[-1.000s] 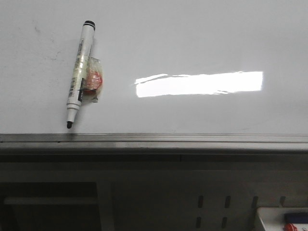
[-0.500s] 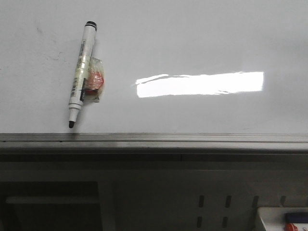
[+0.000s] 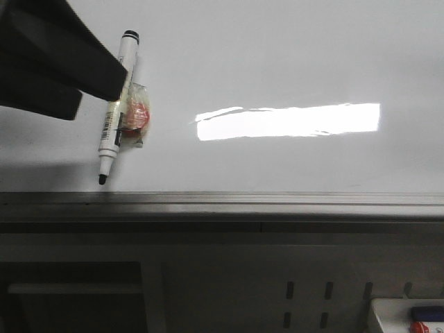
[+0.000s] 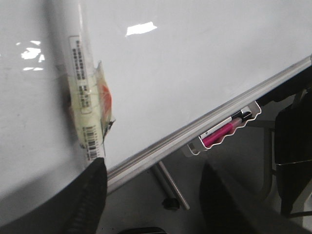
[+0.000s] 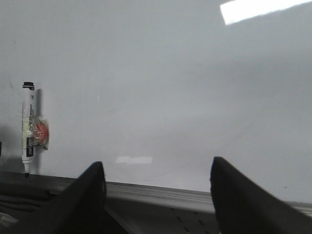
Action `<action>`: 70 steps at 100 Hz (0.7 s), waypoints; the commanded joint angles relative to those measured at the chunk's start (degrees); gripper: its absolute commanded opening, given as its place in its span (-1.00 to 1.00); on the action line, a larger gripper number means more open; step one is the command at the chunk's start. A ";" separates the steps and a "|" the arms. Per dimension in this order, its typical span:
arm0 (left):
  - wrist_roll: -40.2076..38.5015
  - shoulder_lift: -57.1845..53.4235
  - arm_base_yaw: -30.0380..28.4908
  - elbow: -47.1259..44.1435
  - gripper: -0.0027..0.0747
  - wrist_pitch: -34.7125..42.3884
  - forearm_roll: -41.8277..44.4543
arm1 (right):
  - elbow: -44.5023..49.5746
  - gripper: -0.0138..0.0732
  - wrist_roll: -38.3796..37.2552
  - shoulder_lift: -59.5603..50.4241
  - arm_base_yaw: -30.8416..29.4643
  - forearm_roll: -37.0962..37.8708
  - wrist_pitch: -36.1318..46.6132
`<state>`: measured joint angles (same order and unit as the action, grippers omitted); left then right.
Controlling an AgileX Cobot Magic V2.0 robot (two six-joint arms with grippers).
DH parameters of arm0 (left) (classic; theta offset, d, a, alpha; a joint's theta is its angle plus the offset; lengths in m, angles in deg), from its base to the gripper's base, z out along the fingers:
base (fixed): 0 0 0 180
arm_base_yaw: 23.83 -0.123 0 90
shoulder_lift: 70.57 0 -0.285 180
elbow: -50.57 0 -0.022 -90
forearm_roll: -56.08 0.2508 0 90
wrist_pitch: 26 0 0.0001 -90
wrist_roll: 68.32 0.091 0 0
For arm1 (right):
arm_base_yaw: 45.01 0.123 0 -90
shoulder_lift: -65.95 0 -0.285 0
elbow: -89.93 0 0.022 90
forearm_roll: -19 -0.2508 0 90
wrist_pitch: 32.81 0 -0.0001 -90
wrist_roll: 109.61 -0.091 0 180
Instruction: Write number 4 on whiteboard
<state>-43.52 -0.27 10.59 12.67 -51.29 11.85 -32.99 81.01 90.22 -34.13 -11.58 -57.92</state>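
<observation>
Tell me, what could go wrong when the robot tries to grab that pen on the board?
The left gripper is open and close to the marker. The marker is uncapped with its tip just above the grey rail; a clumsy grab might knock it off the whiteboard or smear a stray line. The taped red lump on its side could also make the fingers grip crookedly.

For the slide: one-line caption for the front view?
Left arm reaches toward uncapped marker on blank whiteboard.
</observation>
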 commanded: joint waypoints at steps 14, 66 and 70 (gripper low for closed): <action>-1.10 5.31 1.49 1.90 0.02 7.06 -1.81 | -2.17 0.28 0.82 0.94 -0.16 -0.15 3.80; -1.88 11.18 1.42 1.90 -0.98 12.94 -5.24 | -2.17 0.28 0.82 0.94 -0.16 -0.15 3.92; -1.88 11.18 1.42 1.90 -0.98 13.28 -5.69 | -2.17 0.28 0.82 0.94 -0.16 -0.26 3.92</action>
<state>-44.84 11.93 11.80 12.85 -43.30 8.52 -32.99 81.01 90.22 -34.13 -11.37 -57.92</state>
